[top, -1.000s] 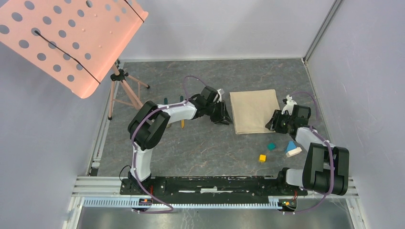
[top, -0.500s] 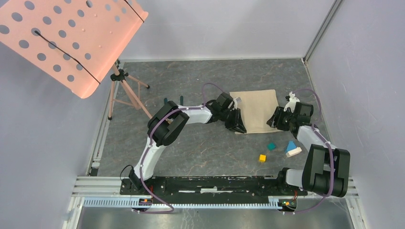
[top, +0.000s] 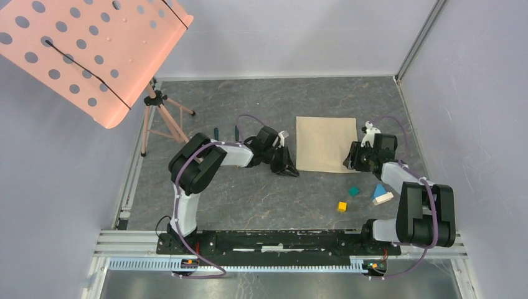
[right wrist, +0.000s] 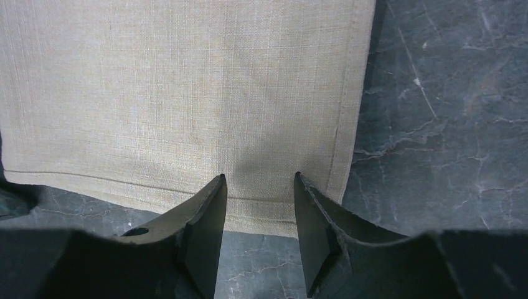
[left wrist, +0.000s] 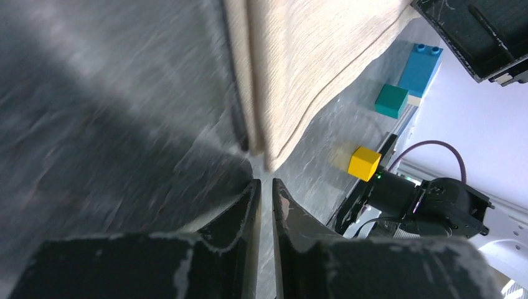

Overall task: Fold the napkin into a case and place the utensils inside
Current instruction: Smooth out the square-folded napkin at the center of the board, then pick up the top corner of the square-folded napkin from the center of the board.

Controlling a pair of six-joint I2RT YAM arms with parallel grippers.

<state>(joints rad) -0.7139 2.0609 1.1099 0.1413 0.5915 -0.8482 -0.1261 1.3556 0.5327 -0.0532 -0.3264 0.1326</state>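
Note:
The beige napkin (top: pixel 324 144) lies flat on the grey table, right of centre. My left gripper (top: pixel 287 169) is shut and empty on the table, just off the napkin's near-left corner (left wrist: pixel 299 81); the left wrist view shows its fingertips (left wrist: pixel 266 182) a little short of that corner. My right gripper (top: pixel 350 163) is open over the napkin's near-right edge (right wrist: pixel 187 81), its jaws (right wrist: pixel 258 177) apart with nothing between them. Two dark teal utensil handles (top: pixel 216 132) (top: pixel 237 131) show behind the left arm; the rest of the utensils is hidden.
A yellow cube (top: pixel 342 206), a teal cube (top: pixel 353 191), a blue block (top: pixel 379 190) and a white block (top: pixel 383 199) lie near the right arm. A pink perforated music stand (top: pixel 87 50) on a tripod (top: pixel 163 118) stands at far left.
My left gripper reached right to the napkin's near-left corner, then drew back left. The napkin has shifted a little left and lies squarer. My right gripper stayed at the napkin's edge.

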